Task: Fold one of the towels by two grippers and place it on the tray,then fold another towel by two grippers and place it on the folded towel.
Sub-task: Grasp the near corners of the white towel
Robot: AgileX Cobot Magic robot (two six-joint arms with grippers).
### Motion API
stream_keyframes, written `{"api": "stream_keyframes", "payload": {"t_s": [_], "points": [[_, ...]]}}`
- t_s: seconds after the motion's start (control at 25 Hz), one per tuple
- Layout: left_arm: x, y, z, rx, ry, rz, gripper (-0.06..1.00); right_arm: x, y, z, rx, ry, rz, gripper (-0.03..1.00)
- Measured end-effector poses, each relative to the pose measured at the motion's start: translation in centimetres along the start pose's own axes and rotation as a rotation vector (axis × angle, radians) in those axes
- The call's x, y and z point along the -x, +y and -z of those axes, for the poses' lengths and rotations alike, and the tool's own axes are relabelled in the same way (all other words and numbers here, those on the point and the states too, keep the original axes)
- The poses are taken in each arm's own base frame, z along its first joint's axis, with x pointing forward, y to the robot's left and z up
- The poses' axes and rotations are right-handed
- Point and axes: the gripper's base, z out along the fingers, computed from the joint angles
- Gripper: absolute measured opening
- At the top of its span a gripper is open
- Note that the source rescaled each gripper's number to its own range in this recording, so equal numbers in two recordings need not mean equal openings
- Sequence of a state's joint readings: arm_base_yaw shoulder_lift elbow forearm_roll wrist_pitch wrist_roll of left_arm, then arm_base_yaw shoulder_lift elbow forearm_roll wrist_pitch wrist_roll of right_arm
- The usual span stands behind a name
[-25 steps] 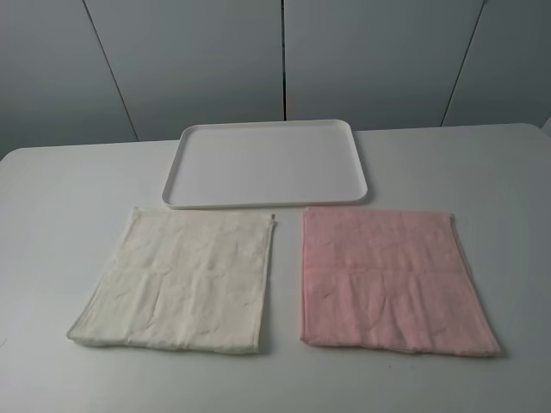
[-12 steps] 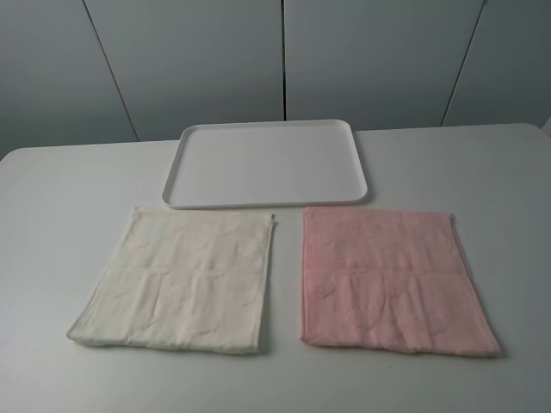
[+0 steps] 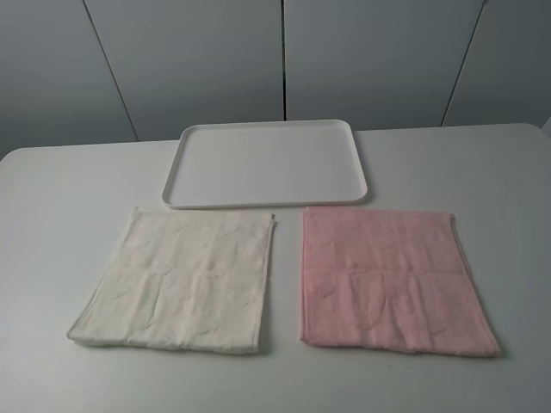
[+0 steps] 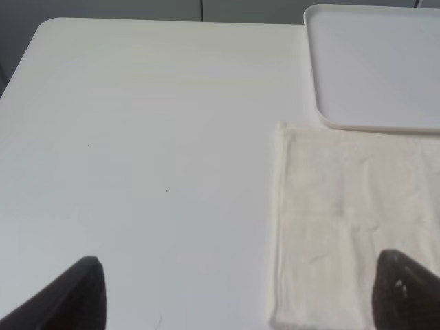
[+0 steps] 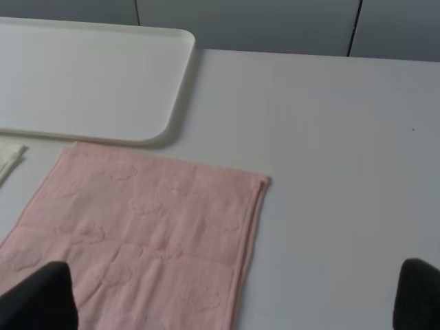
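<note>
- The left gripper [image 4: 244,299] is hanging high over the white table [image 3: 52,215] with its two black fingers [image 4: 82,295] spread wide apart; it is gripping nothing.
- The cream terry towel [image 3: 176,280] is lying flat and unfolded just ahead of the left gripper, off toward one of its fingers. That fingertip is showing over the towel's near part, while the other is hanging over bare table well clear of the cloth.
- The right gripper [image 5: 227,295] is likewise standing with its jaws fully parted and nothing between them. Only the dark tips of its fingers [image 5: 419,292] are showing.
- The light pink terry towel [image 3: 392,280] is lying flat and unfolded just ahead of the right gripper, again off toward one finger. One fingertip is showing over its near part and the other over bare table. A faint band is running across its middle, and small embossed shapes are showing in the pile.
- The two towels are lying side by side, apart, with a narrow strip of table between them.
- The white rectangular plastic tray [image 3: 267,163] is sitting beyond both towels, farther from each gripper than its towel. Its front rim is running just beside their far edges. A thin gap is showing at the pink towel; whether the cream towel is touching the rim cannot be told.
- Grey wall panels [image 3: 198,60] are standing behind the table's far edge.
</note>
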State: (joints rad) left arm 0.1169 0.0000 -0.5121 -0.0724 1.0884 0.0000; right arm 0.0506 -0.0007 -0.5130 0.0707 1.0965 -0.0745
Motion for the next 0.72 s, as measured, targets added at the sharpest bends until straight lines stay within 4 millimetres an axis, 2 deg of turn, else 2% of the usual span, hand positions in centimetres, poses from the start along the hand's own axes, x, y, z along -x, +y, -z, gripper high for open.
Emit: {"api": "stream_keyframes", "payload": {"t_s": [0.72], "points": [[0.0,0.0,0.0,0.0,0.0,0.0,0.99,0.02,0.23,0.0,0.026,-0.002,-0.013,1.0]]}}
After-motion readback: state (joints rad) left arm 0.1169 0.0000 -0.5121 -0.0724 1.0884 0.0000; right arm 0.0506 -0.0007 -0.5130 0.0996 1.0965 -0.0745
